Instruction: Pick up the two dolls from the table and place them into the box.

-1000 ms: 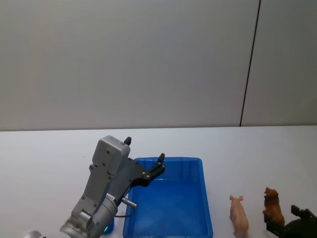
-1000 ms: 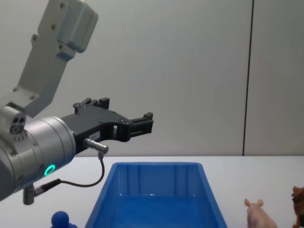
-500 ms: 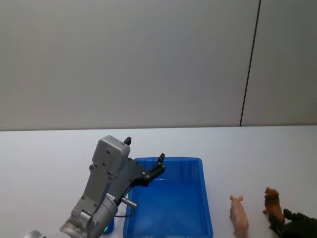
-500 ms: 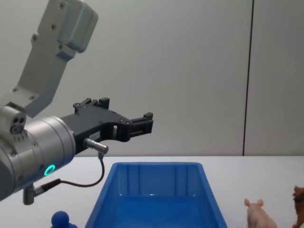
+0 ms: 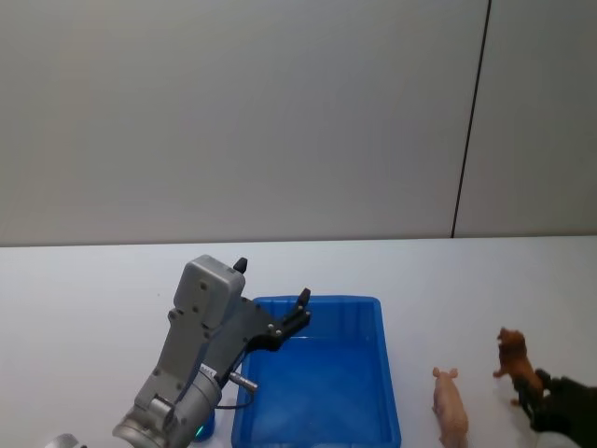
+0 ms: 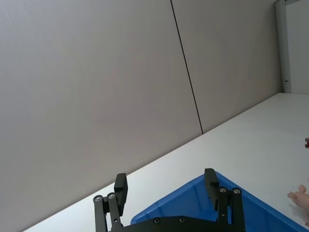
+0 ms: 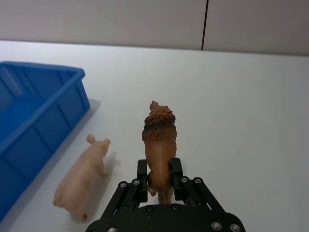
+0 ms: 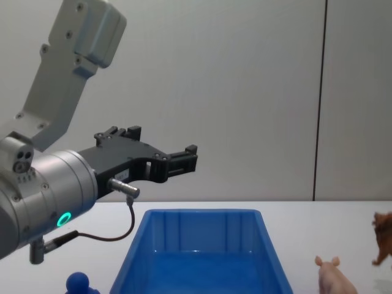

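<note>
One doll, a brown lion (image 7: pixel 159 130), is held upright by its hind part in my shut right gripper (image 7: pixel 159 180), just above the white table at the right. It also appears in the head view as the lion (image 5: pixel 511 358) with the right gripper (image 5: pixel 535 399) below it, and as the lion (image 8: pixel 383 235) at the chest view's edge. The other doll, a pink pig (image 5: pixel 451 407), lies on the table between the lion and the blue box (image 5: pixel 322 301). My left gripper (image 8: pixel 160 144) hovers open and empty over the box's near left side.
A small blue knob-shaped object (image 8: pixel 78 282) sits on the table left of the box (image 8: pixel 202 214). The white table (image 5: pixel 485 280) stretches back to a grey wall. The pig (image 7: pixel 84 176) lies close to the box's right wall (image 7: pixel 58 108).
My right gripper has lifted the lion off the table and drawn it slightly right. The pig, the box and the left arm have not moved.
</note>
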Action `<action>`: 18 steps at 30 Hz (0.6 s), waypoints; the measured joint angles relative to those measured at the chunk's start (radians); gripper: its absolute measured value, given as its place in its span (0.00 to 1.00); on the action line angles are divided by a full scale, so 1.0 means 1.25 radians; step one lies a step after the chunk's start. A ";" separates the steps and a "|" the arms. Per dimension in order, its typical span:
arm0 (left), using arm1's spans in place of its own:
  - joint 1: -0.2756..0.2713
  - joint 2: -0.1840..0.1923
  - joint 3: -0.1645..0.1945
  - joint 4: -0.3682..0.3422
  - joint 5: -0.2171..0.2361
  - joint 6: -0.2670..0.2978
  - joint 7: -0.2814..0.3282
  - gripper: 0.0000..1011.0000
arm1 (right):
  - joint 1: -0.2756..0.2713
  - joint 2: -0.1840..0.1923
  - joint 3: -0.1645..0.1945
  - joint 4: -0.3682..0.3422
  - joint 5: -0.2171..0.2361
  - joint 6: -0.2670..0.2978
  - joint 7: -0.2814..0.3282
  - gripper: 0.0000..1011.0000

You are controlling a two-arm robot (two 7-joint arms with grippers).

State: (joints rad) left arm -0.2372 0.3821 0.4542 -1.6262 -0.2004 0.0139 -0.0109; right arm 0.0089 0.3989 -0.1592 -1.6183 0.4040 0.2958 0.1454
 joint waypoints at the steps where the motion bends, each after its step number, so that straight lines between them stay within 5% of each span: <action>1: 0.000 0.000 0.000 0.000 0.000 0.000 0.000 0.99 | 0.002 0.000 0.001 -0.005 -0.003 -0.006 0.000 0.27; 18: 0.000 0.000 0.000 0.000 0.000 0.000 0.000 0.99 | 0.068 -0.021 -0.010 -0.062 -0.028 -0.026 0.070 0.27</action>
State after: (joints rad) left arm -0.2371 0.3821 0.4542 -1.6262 -0.2004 0.0139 -0.0109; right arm 0.0939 0.3722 -0.1714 -1.6953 0.3687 0.2636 0.2332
